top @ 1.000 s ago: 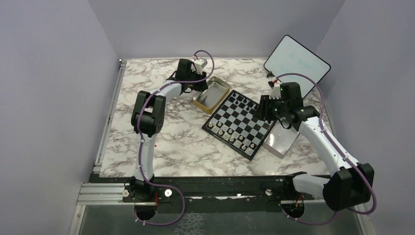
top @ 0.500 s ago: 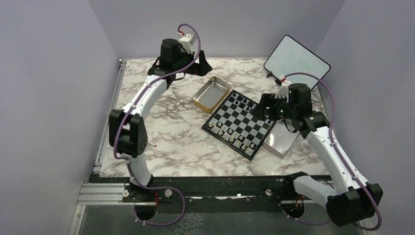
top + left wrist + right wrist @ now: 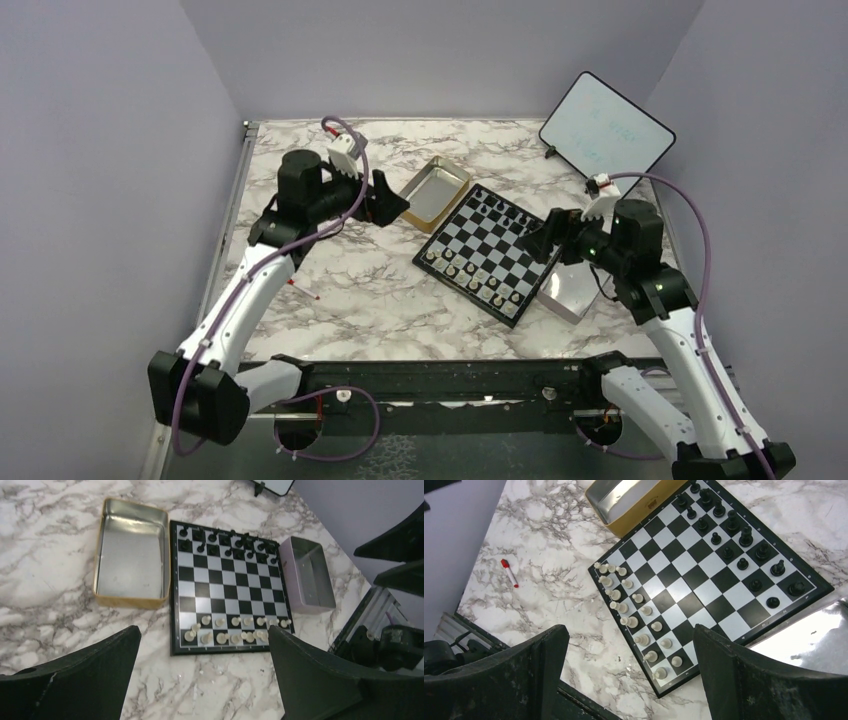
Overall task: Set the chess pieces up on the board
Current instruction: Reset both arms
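Marble-patterned table point(image 3: 330, 320) inside a lavender-walled enclosure, seen a moment after both arms draw back. Nearest the bases, a red-capped marker point(image 3: 303, 290) lies on the table behind and to the left of the left gripper point(image 3: 388, 203).

This gripper, part-closed beside the gold tin point(image 3: 433, 192) a second ago, now hangs clear of it with its jaws spread wide and nothing between them. The right gripper point(image 3: 548, 232) has likewise withdrawn from the board's edge; its jaws are fully parted and empty.

Ahead of both tools lies the board point(image 3: 490, 255), flat and unmoved. In the right wrist view the pale pieces point(image 3: 634, 615) form two slightly uneven rows on the side ahead of its left finger. The black chess pieces point(image 3: 734, 535) fill two rows on the opposite side, far ahead and to the right.

The gold tin, touching the board's edge beyond the left gripper, shows a bare floor, as does the silver tin point(image 3: 307, 575) close under the right gripper. Farthest off, a small whiteboard point(image 3: 605, 130) leans against the wall.

Release and retreat together suggest that placing is over and the set-up is complete or nearly so.
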`<action>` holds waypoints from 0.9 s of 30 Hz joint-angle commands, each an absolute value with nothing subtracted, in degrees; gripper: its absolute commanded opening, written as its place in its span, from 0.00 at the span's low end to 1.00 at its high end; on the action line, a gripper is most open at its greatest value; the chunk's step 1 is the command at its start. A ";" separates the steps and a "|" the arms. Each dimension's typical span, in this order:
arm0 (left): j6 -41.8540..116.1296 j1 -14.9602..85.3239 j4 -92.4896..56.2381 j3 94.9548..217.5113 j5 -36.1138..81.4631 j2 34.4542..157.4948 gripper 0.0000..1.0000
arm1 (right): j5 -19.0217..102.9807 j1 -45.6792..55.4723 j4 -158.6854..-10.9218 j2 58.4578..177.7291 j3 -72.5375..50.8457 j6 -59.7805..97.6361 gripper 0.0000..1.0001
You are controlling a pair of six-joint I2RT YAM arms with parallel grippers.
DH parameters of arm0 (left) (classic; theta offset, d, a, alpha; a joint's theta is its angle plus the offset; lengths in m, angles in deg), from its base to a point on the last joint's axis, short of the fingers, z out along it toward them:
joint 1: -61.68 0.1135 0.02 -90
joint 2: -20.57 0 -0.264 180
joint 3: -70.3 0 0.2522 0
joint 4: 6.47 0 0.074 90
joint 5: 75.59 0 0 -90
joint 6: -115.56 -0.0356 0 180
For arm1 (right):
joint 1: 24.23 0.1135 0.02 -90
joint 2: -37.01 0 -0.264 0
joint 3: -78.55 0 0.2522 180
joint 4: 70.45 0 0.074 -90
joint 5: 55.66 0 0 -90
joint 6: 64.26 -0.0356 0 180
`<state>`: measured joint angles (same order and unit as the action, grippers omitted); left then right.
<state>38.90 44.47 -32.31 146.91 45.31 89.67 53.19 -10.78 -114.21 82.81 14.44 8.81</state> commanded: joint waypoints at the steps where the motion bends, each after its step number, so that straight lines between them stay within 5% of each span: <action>1: 40.50 44.63 -30.60 138.04 48.42 79.82 0.99 | 49.13 -10.82 -111.29 77.80 17.70 4.95 1.00; 8: 43.69 44.63 -27.49 129.94 49.49 71.39 0.99 | 43.35 -10.87 -112.91 70.07 20.64 4.27 1.00; 27: 45.71 44.63 -26.71 130.81 51.15 70.04 0.99 | 44.28 -10.87 -113.61 68.14 17.20 1.92 1.00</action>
<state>44.93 44.47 -28.37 130.02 49.64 71.66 44.95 -10.78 -114.05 68.19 19.25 2.58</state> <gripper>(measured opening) 0.989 0.998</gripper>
